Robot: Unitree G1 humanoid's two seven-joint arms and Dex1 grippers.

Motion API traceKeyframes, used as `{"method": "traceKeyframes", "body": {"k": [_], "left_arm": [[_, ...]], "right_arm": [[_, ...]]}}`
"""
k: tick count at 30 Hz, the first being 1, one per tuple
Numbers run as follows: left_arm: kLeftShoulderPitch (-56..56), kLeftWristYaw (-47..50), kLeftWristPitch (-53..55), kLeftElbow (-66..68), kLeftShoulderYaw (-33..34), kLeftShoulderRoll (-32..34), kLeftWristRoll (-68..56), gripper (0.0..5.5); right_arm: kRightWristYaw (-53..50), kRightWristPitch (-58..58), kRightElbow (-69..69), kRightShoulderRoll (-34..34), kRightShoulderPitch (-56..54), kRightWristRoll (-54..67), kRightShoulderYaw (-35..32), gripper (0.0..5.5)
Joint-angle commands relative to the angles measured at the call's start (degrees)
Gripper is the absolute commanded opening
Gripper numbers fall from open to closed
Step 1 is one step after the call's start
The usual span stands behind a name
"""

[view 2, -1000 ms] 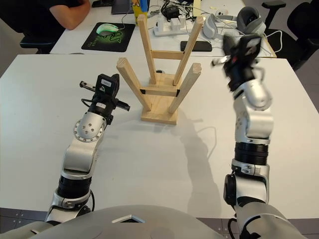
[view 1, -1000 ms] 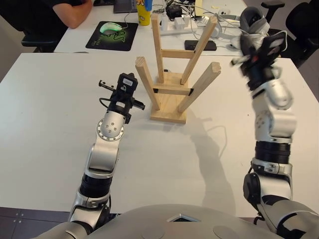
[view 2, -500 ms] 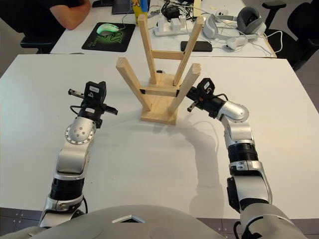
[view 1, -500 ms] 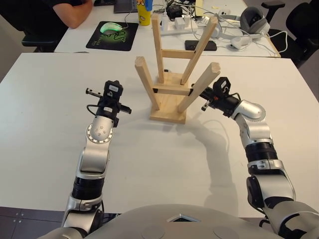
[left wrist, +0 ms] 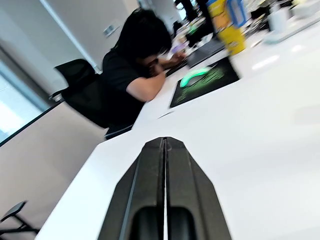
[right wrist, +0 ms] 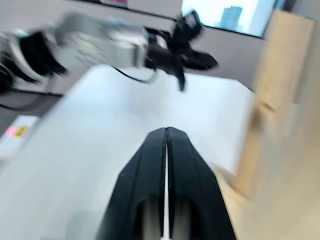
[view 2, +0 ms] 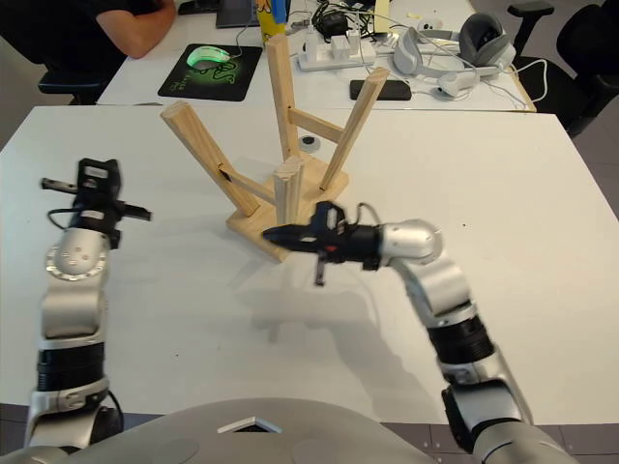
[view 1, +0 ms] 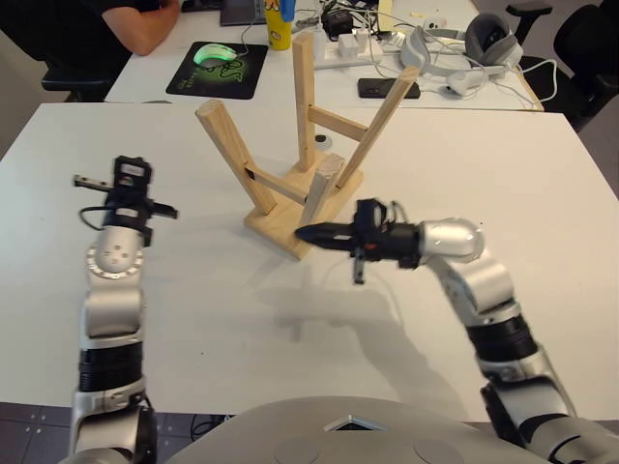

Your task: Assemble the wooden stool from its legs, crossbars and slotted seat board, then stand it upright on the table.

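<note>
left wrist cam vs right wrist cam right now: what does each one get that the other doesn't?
Left wrist view: the left gripper, fingers shut, pointing across the table toward a black mouse pad with a green-lit mouse and a yellow bottle beyond it.
Right wrist view: the right gripper, also shut, with a wooden leg of the stool close beside it and the left arm farther off.
Shared: the white table beneath a shut gripper.
</note>
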Motion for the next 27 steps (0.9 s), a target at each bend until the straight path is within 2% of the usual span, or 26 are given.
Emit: {"method": "traceKeyframes", "body": {"k": [1,3,6,10,13,21,27], "left_arm": [[-2.0,-3.8,-3.2,2.0,0.0,2.8,-2.3,0.0],[-0.2,-6.9,-4.6,0.0,-1.0,2.6,-4.6,0.0],[4.4,-17.3,-8.4,-5.7,-4.2,4.3,-11.1,0.0],[9.0,-27.3,-8.5,-9.2,-6.3,8.6,-15.3,0.0],[10.6,-30.6,-8.0,-9.3,-8.4,10.0,-15.9,0.0],[5.9,-25.7,-9.2,-6.6,-25.3,0.3,-8.2,0.0],[1.0,-19.4,-9.2,-0.2,-30.7,-4.8,-1.0,0.0]], "right_arm": [[-5.8,4.0,0.6,-4.0,6.0,-3.3,-1.9,0.01],[-5.4,3.9,5.9,-10.3,8.8,-6.7,-4.1,0.01],[-4.0,2.2,10.8,-14.7,11.8,-6.7,-7.9,0.01],[-4.5,0.1,14.7,-14.5,12.0,-6.2,-9.8,0.01],[-4.9,-1.7,17.0,-13.5,11.1,-7.0,-9.5,0.01],[-5.4,-3.1,20.3,-10.7,7.6,-7.9,-8.9,0.01],[-5.1,-3.1,20.5,-9.5,6.3,-8.5,-7.6,0.01]]}}
